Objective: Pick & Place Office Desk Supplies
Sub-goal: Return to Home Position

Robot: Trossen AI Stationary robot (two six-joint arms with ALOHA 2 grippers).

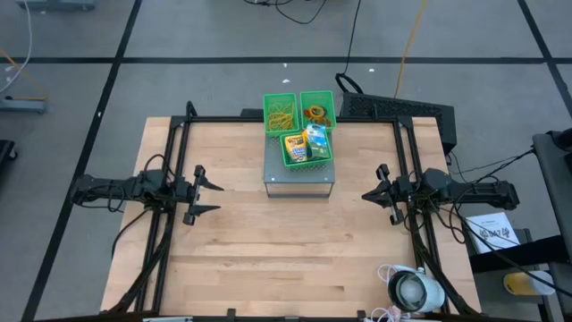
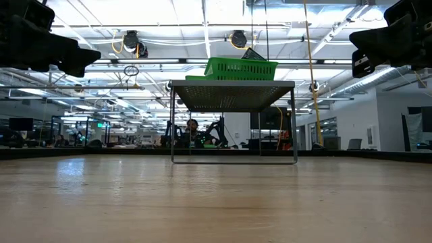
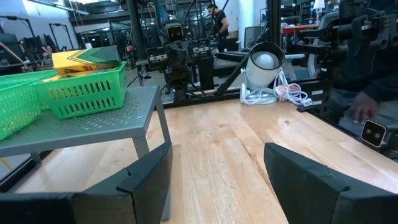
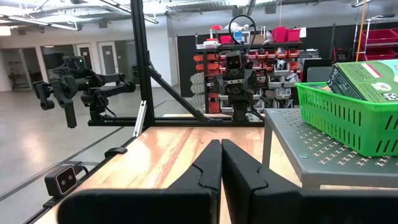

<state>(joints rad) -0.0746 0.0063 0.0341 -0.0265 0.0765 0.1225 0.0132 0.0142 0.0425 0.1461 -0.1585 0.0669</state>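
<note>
Nothing loose shows on the surface (image 1: 268, 259) except a white cylinder with white cables at the near right corner. The supplies all sit in green bins on the shelf (image 1: 299, 182), which stands at the middle of the far edge. The tan rubber bands (image 1: 281, 114) fill the rear-left bin (image 1: 265, 114), and the coloured rings (image 1: 315, 114) lie in the rear-right bin (image 1: 317, 93). The crayon box (image 1: 294, 146) lies beside the green-white packet (image 1: 318, 141) in the front bin (image 1: 308, 164).

The shelf lies between the two arms and a little toward the far edge from both, so neither arm is clearly nearer. The left gripper (image 1: 217, 198) hangs above the left side of the surface, pointing inward. Its fingers (image 3: 146, 180) are spread wide with nothing between them. The right gripper (image 1: 367, 194) faces it from the right side, fingers pressed together and empty. No grasp looks due; each arm seems to need only to settle at rest.
</note>
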